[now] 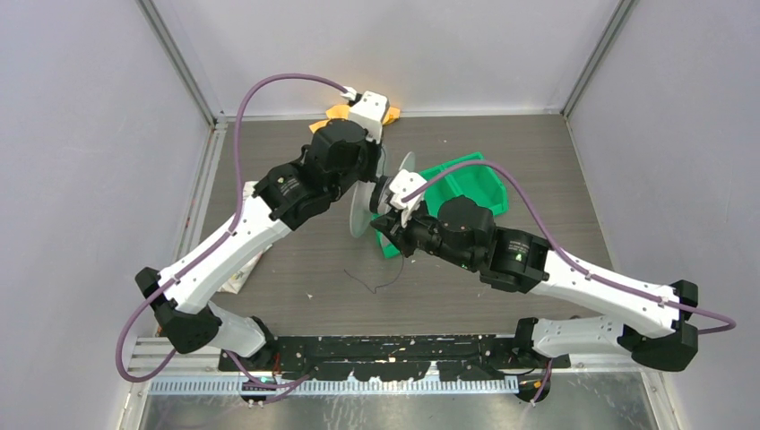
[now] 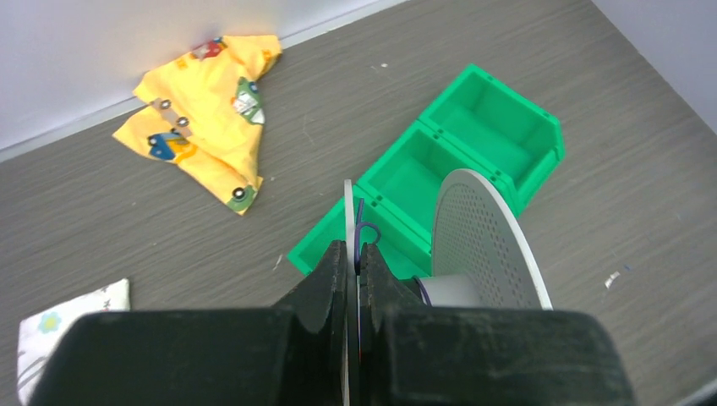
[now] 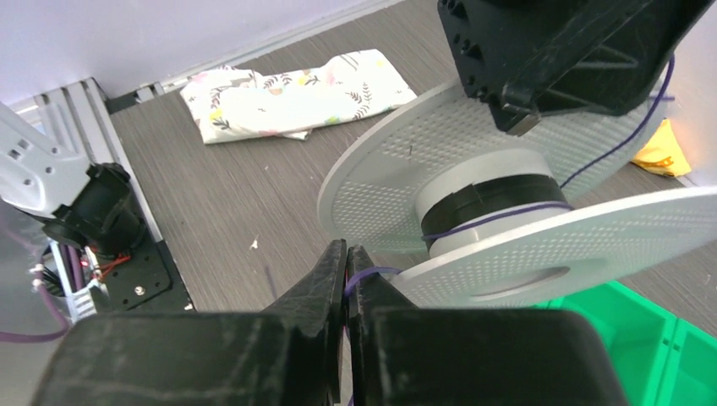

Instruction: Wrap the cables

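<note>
A big pale spool [image 1: 362, 213] is held on edge over the table's middle. My left gripper [image 2: 355, 254] is shut on the rim of one flange [image 2: 348, 211], with a small loop of thin dark purple cable [image 2: 366, 232] at the fingertips. The other perforated flange [image 2: 484, 245] stands to its right. My right gripper [image 3: 347, 254] is shut on the cable [image 3: 365, 271], which runs to the hub [image 3: 490, 216] and turns around it. A loose tail of cable [image 1: 369, 284] lies on the table below the spool.
A green three-compartment bin [image 1: 466, 184] sits just behind and right of the spool. A yellow patterned cloth [image 2: 207, 110] lies at the back wall. A white floral cloth [image 3: 296, 93] lies at the table's left side. Walls close in three sides.
</note>
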`<control>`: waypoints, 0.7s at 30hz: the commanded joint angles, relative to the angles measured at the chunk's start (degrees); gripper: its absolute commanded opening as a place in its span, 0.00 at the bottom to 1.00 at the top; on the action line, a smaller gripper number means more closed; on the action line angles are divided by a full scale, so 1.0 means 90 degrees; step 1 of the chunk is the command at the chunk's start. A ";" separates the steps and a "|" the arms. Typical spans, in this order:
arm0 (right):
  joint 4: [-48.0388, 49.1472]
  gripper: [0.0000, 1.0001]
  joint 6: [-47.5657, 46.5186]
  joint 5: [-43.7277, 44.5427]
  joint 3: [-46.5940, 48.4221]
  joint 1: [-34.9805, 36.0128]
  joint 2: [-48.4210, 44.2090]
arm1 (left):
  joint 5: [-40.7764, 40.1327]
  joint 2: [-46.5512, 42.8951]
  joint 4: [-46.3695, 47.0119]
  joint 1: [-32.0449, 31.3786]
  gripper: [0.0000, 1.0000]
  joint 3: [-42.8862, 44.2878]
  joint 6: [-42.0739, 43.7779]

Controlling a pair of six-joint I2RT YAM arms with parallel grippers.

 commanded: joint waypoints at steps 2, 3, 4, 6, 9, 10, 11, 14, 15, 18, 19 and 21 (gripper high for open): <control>0.0252 0.09 -0.0035 0.0771 -0.0130 -0.0293 -0.0438 | 0.1761 -0.0326 -0.0583 -0.0050 0.00 0.0401 0.0487; 0.0234 0.09 -0.0034 0.0795 -0.0142 -0.0301 -0.0479 | 0.1907 -0.0336 -0.0627 -0.0050 0.00 0.0421 0.0541; 0.0209 0.09 -0.0034 0.0825 -0.0152 -0.0318 -0.0506 | 0.2004 -0.0337 -0.0697 -0.0050 0.01 0.0453 0.0619; 0.0132 0.11 -0.0051 0.0864 -0.0146 -0.0366 -0.0566 | 0.2073 -0.0337 -0.0883 -0.0050 0.01 0.0533 0.0765; 0.0006 0.12 -0.0092 0.0943 -0.0179 -0.0412 -0.0639 | 0.1955 -0.0358 -0.1185 -0.0048 0.01 0.0628 0.0997; 0.0000 0.12 -0.0093 0.0974 -0.0208 -0.0429 -0.0663 | 0.1965 -0.0379 -0.1269 -0.0050 0.01 0.0669 0.1069; 0.0008 0.12 -0.0093 0.0988 -0.0249 -0.0455 -0.0680 | 0.2030 -0.0406 -0.1342 -0.0050 0.01 0.0716 0.1129; 0.0011 0.12 -0.0057 0.1009 -0.0339 -0.0510 -0.0711 | 0.2330 -0.0512 -0.1468 -0.0050 0.01 0.0856 0.1212; 0.0006 0.12 -0.0042 0.1009 -0.0360 -0.0528 -0.0699 | 0.2354 -0.0563 -0.1466 -0.0050 0.01 0.0888 0.1213; 0.0091 0.12 -0.0016 0.1009 -0.0470 -0.0544 -0.0692 | 0.2471 -0.0693 -0.1404 -0.0050 0.01 0.0991 0.1194; 0.0134 0.12 -0.0006 0.1019 -0.0514 -0.0556 -0.0694 | 0.2524 -0.0727 -0.1403 -0.0050 0.01 0.1044 0.1181; 0.0182 0.13 0.0002 0.1073 -0.0592 -0.0584 -0.0676 | 0.2585 -0.0787 -0.1403 -0.0050 0.00 0.1161 0.1169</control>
